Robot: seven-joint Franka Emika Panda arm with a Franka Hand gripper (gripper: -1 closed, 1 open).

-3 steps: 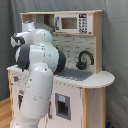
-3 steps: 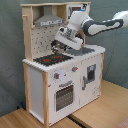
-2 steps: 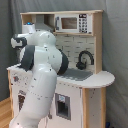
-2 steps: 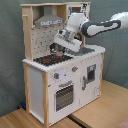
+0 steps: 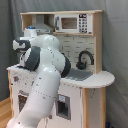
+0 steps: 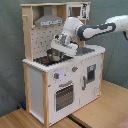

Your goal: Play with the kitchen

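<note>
— Under the claw, what's the big thing?

— That's the kitchen point(image 6: 60, 75), white panels and light wood, standing on a wooden floor point(image 6: 95, 112) against a grey backdrop point(image 5: 116, 45). In the second exterior view the claw point(image 6: 56, 53) hangs just above its black stovetop point(image 6: 47, 59); the oven door point(image 6: 64, 95) sits lower down the front, directly below.

— And the arm?

— Large and white. In the first exterior view the arm point(image 5: 45, 75) fills the near side and blocks the stovetop, the claw and part of the cabinet front. The second exterior view cuts the arm off at the second exterior view's right edge.

— Is the claw spread or pressed together?

— Pressed together. Its tip blends into something dark and rounded on the stove, and I can't say what that object is or whether they touch.

— Anything above it?

— The grey hood point(image 6: 50, 21) is right over the claw, the microwave point(image 5: 72, 23) higher and off to one side. The black faucet point(image 5: 84, 59) stands beyond the arm, at the sink point(image 5: 77, 75).
</note>
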